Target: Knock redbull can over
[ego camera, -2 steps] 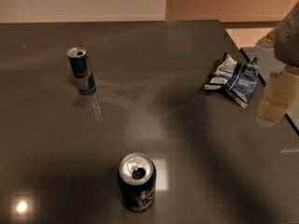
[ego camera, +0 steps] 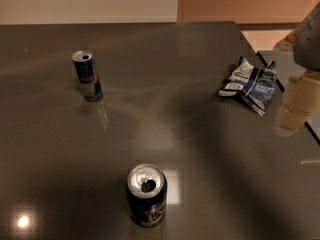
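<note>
Overall: a dark, glossy worktop (ego camera: 200, 149) carries two cans and a bag, and the tool (ego camera: 295, 109) shows at the right edge of the view.
Redbull can (ego camera: 87, 76): upright on the left part of the worktop, toward the back. It is slim, blue and silver with a red mark, and its silver top has a dark opening. A faint reflection runs from its base toward the front.
Tool: a pale cream part hanging below a grey arm segment. It sits over the worktop's right rim and is partly cut off by the frame.
Tool state: it is fully open.
Can relative to tool: well apart, with no contact. The redbull can stands far to the tool's left and a little farther back, with most of the worktop's width between them.
Bag (ego camera: 249, 84): crumpled blue-and-white foil, lying flat near the right rim. It is just left of the tool, on the side facing the redbull can, and a thin strip of worktop shows between bag and tool.
Soda can (ego camera: 146, 196): upright near the front, wider and dark navy, with an opened top. It stands nearer the front than both the redbull can and the tool, and well apart from each.
Shadow: a broad dark band crosses the worktop from below the bag toward the front right.
Glare: a small bright spot (ego camera: 22, 221) sits at the front left, and a pale patch lies just beside the soda can.
</note>
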Tool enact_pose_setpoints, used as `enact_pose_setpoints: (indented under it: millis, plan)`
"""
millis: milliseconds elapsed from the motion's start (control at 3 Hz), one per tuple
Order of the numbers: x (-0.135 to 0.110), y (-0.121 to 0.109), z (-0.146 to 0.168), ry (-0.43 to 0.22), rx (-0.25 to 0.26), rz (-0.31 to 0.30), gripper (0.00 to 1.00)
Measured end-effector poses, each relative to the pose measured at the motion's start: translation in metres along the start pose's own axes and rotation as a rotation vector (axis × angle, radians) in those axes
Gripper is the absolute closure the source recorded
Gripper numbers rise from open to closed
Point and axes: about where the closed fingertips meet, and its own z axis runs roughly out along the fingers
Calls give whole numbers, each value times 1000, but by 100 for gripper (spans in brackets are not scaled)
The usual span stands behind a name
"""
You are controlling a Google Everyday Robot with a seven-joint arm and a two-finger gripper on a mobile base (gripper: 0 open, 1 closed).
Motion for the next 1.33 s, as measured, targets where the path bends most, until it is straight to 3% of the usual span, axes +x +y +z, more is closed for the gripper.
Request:
enact_pose_setpoints:
  millis: [667, 1333]
  plan:
    - [-84, -40, 22, -207, 2, -25, 0]
    - [-152, -63, 48, -354, 0, 0, 0]
